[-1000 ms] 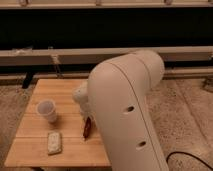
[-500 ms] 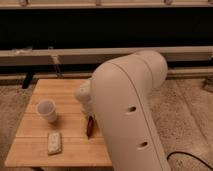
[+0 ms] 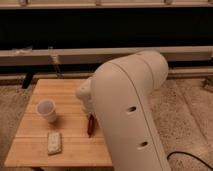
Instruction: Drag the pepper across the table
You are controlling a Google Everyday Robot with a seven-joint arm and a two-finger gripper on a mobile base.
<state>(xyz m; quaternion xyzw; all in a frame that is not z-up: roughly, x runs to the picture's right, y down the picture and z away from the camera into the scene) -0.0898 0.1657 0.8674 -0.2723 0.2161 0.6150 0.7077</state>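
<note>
pepper at the gripper, near the table's right edge

the arm [image 3: 127, 115] fills the right half of the view, a big white shell that hides much of the table [image 3: 50, 90] behind it. from its left flank, at about 9 o'clock, the gripper [image 3: 89, 111] reaches down to the wood. the fingers are hidden behind the wrist and the shell, so i cannot tell whether they are spread, pressed together or pinching anything.

the pepper [image 3: 91, 125] is right at the gripper, a slim dark-red sliver running roughly 12 to 6 o'clock, its upper end touching the gripper. it sits right of the table's centre, close beside the arm's shell. the cup [image 3: 46, 110] stands well apart at 9 o'clock from the pepper, and a pale block [image 3: 54, 142] lies at about 7 o'clock, near the front edge.

risks, as i judge them: the pepper is thin and tapered, so a light or off-centre press could let it roll or slip out and stay behind while the gripper moves on. a drag toward 9 o'clock could nudge the cup over; one toward 7 o'clock could push the block off the front. a drag toward 3 o'clock heads for the table's hidden right edge, where the pepper could drop off.
</note>
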